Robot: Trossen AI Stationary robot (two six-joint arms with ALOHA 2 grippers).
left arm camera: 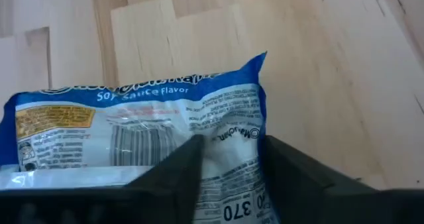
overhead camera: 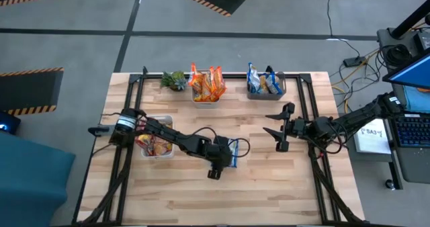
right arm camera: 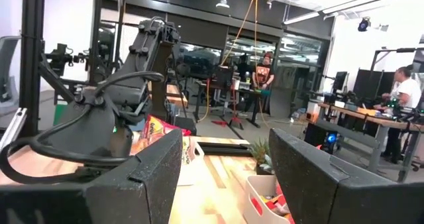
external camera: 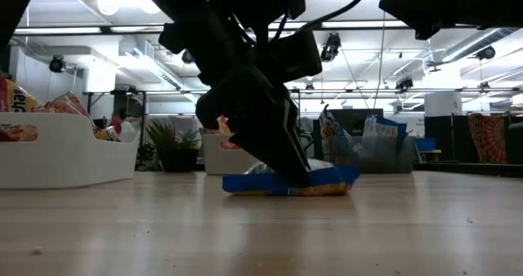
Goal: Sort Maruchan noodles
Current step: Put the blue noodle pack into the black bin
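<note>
On the left of the worktop (overhead camera: 269, 187), a white bin (overhead camera: 156, 153) holds the red-pink packets (overhead camera: 153, 145), so each colour has its own container. Just right of it, the left hand (left arm camera: 228, 168) is down on a blue packet (left arm camera: 142, 118) lying flat near the middle, fingers straddling its edge, probably pinching it for lifting. At the far edge, orange packets (overhead camera: 206, 83) stand in one bin, blue packets (overhead camera: 263, 81) in another. The right hand (right arm camera: 225, 177) hovers spread on the right, waiting.
</note>
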